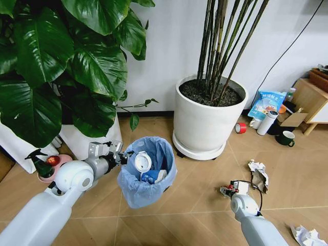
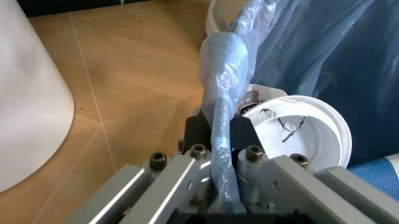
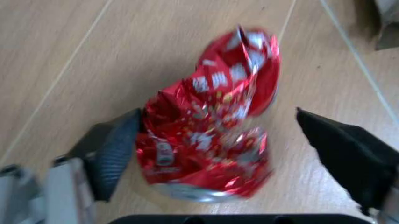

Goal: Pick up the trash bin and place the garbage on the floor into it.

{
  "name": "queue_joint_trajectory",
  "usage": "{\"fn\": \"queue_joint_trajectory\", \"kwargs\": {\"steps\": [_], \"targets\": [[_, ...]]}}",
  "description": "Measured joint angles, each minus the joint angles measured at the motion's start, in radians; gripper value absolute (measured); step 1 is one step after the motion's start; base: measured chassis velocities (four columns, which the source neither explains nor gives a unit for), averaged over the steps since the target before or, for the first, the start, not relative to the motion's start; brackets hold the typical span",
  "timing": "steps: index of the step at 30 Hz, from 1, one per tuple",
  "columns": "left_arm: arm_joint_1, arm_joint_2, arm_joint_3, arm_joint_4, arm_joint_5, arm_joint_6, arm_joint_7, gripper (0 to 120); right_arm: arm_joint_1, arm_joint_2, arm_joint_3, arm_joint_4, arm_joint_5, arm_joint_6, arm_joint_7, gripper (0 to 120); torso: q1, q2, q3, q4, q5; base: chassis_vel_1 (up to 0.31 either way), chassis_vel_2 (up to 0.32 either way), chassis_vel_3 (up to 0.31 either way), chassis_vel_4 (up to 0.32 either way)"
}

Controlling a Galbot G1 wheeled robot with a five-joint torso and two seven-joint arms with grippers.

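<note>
Trash bin [image 1: 147,171], one, held off the floor with mouth tilted toward the camera, rim pinched by left gripper [image 1: 123,156], while right gripper [image 3: 240,154] stands spread around one crushed red can [image 3: 212,135] on the floor, one pad touching.

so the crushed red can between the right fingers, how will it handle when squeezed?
The crushed red can is dented and creased, so it probably gives further under the right gripper. Its glossy, uneven faces may slip or twist on the pads. It looks thin-walled, so likely light; flattened, it seems unlikely to roll.
</note>
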Motion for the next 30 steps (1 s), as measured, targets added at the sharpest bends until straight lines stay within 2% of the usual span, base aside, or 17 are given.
{"fn": "queue_joint_trajectory", "kwargs": {"steps": [1,4,5,8,16,22,30], "targets": [[0.000,0.000,0.000,0.000,0.000,0.000,0.000,0,0.000,0.000,0.000,0.000,0.000,0.000,0.000,86,0.000,0.000,0.000,0.0000,0.0000,0.000,0.000,0.000,0.000],[0.000,0.002,0.000,0.001,0.000,0.000,0.000,0,0.004,0.010,-0.002,-0.015,-0.016,0.011,-0.006,72,0.000,0.000,0.000,0.0000,0.0002,0.000,0.000,0.000,0.000],[0.000,0.002,0.000,0.001,0.000,0.000,0.000,0,0.004,0.010,-0.002,-0.015,-0.016,0.011,-0.006,72,0.000,0.000,0.000,0.0000,0.0002,0.000,0.000,0.000,0.000],[-0.001,0.004,-0.001,0.003,-0.001,0.000,0.001,0,0.003,0.010,-0.004,-0.015,-0.023,0.018,-0.010,58,0.000,0.000,0.000,0.0001,-0.0002,0.000,0.000,0.000,0.000],[-0.001,0.004,-0.001,0.004,-0.001,0.000,0.004,0,0.000,0.009,-0.004,-0.016,-0.028,0.025,-0.018,41,0.000,0.000,0.000,0.0001,0.0001,0.000,0.000,0.000,0.000],[0.003,0.007,-0.007,0.001,-0.001,0.000,0.005,0,-0.005,0.008,0.002,0.014,-0.045,0.036,-0.025,22,0.000,0.000,0.000,-0.0001,0.0003,0.000,0.000,0.000,0.000],[0.008,0.001,-0.009,-0.002,0.000,0.000,0.007,0,-0.030,-0.019,0.001,0.128,-0.048,0.026,-0.041,19,0.000,0.000,0.000,0.0000,0.0002,0.000,0.000,0.000,0.000]]}}
